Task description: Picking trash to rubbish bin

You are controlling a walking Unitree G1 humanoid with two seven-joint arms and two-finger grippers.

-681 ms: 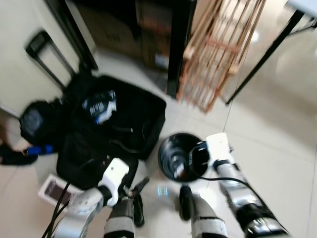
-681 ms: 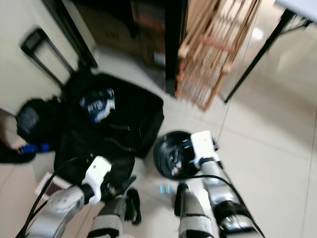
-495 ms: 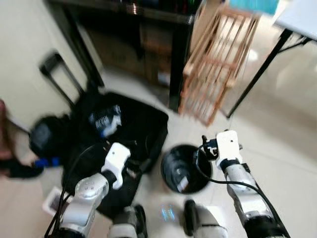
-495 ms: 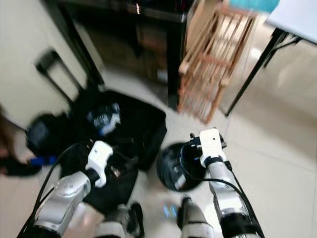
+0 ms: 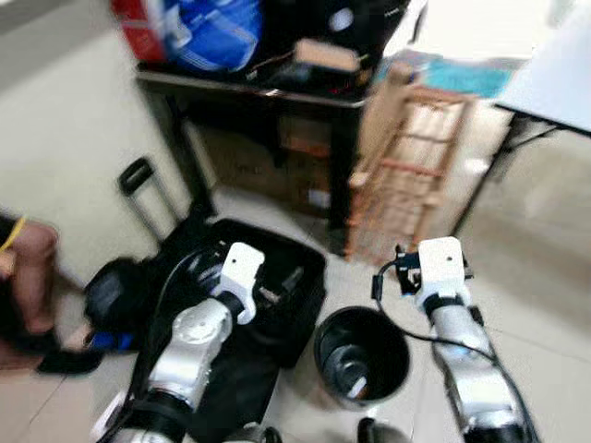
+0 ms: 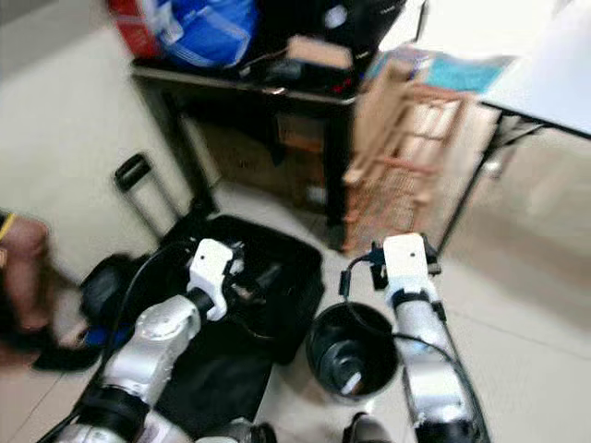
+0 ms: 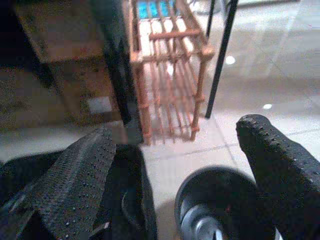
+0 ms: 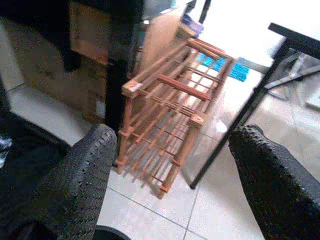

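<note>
A round black rubbish bin (image 5: 392,343) stands on the tiled floor in front of me, with a pale blurred item (image 5: 354,377) lying inside it. My left gripper (image 7: 175,175) is open with nothing between its fingers (image 7: 75,185); it hangs over the edge of the black suitcase, just left of the bin (image 7: 200,195). My right gripper (image 8: 170,175) is also open and holds nothing. Its white wrist (image 5: 439,268) is raised above the bin's far right rim and looks towards the wooden rack (image 8: 170,115).
An open black suitcase (image 5: 286,305) lies left of the bin. A wooden rack (image 5: 406,175) leans behind it beside a dark cluttered shelf (image 5: 268,88). A white table's black leg (image 5: 485,180) stands to the right. A person's limb (image 5: 28,277) and a dark shoe (image 5: 65,360) are at the far left.
The whole picture has swung upward, so the camera moved. Both arms have risen from close to the floor, the right one from the bin's rim to above it.
</note>
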